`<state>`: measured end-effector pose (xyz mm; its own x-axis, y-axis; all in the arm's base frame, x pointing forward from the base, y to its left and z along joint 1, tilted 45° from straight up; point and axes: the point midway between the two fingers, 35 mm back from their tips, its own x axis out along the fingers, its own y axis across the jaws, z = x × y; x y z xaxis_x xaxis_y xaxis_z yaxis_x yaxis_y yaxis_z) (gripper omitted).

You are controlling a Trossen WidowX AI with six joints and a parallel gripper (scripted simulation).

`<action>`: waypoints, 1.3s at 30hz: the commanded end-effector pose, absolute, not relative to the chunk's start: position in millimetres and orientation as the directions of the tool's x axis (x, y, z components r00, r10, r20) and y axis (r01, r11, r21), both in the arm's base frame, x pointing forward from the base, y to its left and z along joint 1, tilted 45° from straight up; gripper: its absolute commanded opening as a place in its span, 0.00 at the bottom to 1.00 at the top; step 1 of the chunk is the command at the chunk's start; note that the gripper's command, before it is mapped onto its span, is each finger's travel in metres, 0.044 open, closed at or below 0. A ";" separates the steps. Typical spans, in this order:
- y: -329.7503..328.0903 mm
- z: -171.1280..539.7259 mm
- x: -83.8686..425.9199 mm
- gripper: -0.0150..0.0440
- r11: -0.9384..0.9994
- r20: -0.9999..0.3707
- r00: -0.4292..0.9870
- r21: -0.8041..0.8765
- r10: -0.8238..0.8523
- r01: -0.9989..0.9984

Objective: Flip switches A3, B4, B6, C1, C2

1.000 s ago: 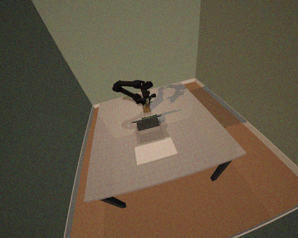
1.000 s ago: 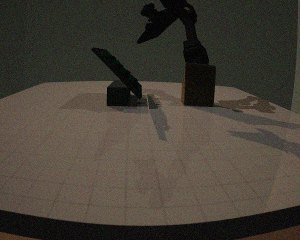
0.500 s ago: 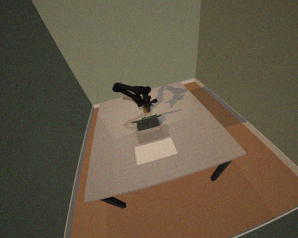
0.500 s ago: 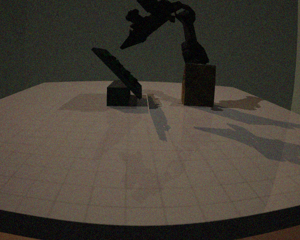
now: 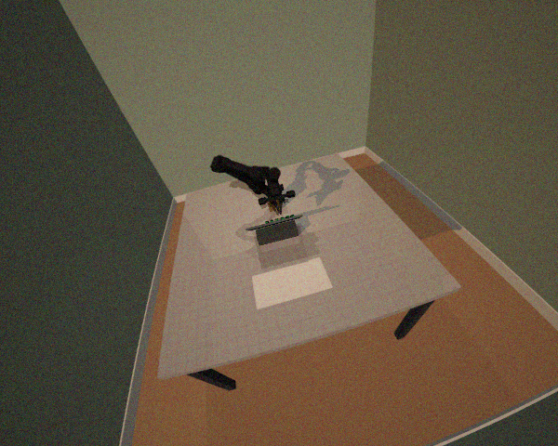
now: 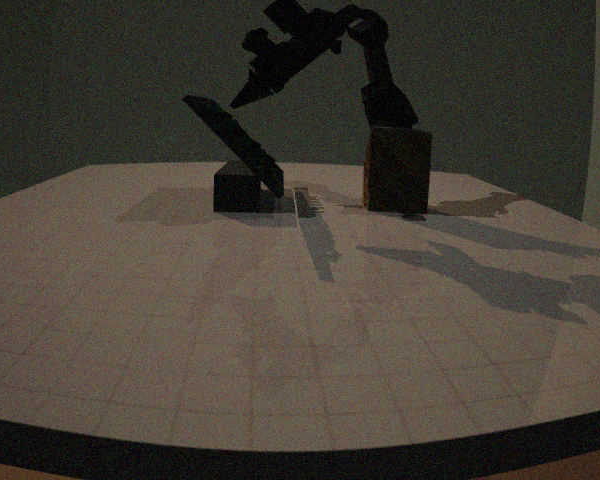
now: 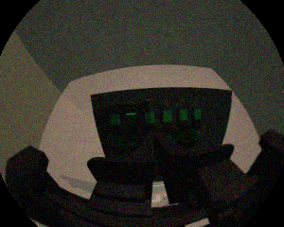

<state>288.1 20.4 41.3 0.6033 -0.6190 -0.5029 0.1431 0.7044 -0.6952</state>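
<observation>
The dark switch panel (image 5: 253, 228) (image 6: 238, 142) (image 7: 218, 98) stands steeply tilted, its face toward the arm. In the wrist view its top visible row shows several green switches; the second from the left (image 7: 131, 113) shows only as a thin bright line, while the others, such as the third (image 7: 150, 117) and fourth (image 7: 167, 116), show broader green faces. The lower rows are dim and partly hidden by the fingers; printed labels are unreadable. My gripper (image 5: 279, 212) (image 6: 232, 106) (image 7: 152, 134) is shut and empty, its tips just off the panel's upper part; contact is not visible.
A dark block (image 5: 276, 233) (image 6: 236, 192) supports the panel from behind. The arm's base stands on a brown box (image 6: 397, 170) on the panel's face side. A pale rectangle (image 5: 291, 282) lies on the table (image 5: 365, 268) beyond the block. Shadows of arm and panel cross the table.
</observation>
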 end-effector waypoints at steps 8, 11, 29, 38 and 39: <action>10.9 31.8 295.6 0.25 0.703 -0.507 0.600 -0.698 -0.619 0.136; 10.8 31.7 295.7 0.25 0.703 -0.507 0.600 -0.698 -0.619 0.136; 10.8 31.7 295.7 0.25 0.703 -0.507 0.600 -0.698 -0.619 0.136; 10.1 31.1 296.3 0.25 0.703 -0.507 0.600 -0.698 -0.619 0.136; 10.0 31.0 296.4 0.25 0.703 -0.507 0.600 -0.698 -0.619 0.136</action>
